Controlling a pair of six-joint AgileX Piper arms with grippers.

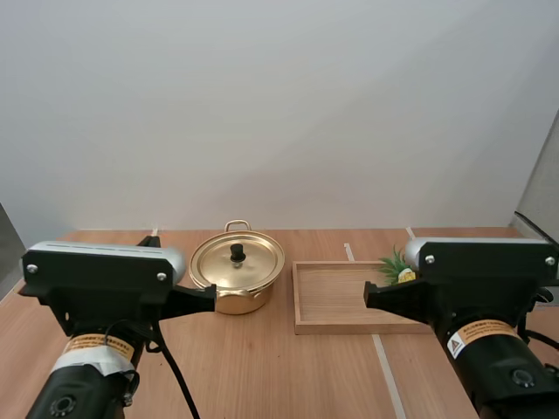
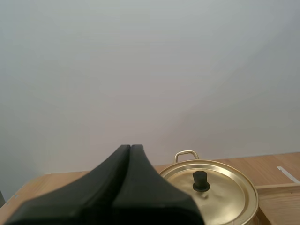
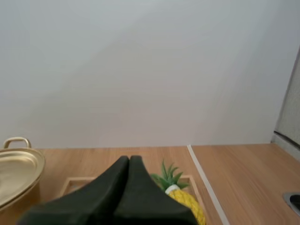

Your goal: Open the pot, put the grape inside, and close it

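Table [image 1: 262, 375]: lidded pot [image 1: 234, 302] just beside wooden tray [image 1: 349, 328], narrow gap between edges.

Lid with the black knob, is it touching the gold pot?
Touching. The high view shows the lid sitting flat on the pot, covering its rim all round with no gap.

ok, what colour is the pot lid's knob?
Black knob on the gold lid; clearest in the left wrist view.

High view rear-above, facing forward-down; wrist views low, near, forward; all share pot [image 1: 238, 266].
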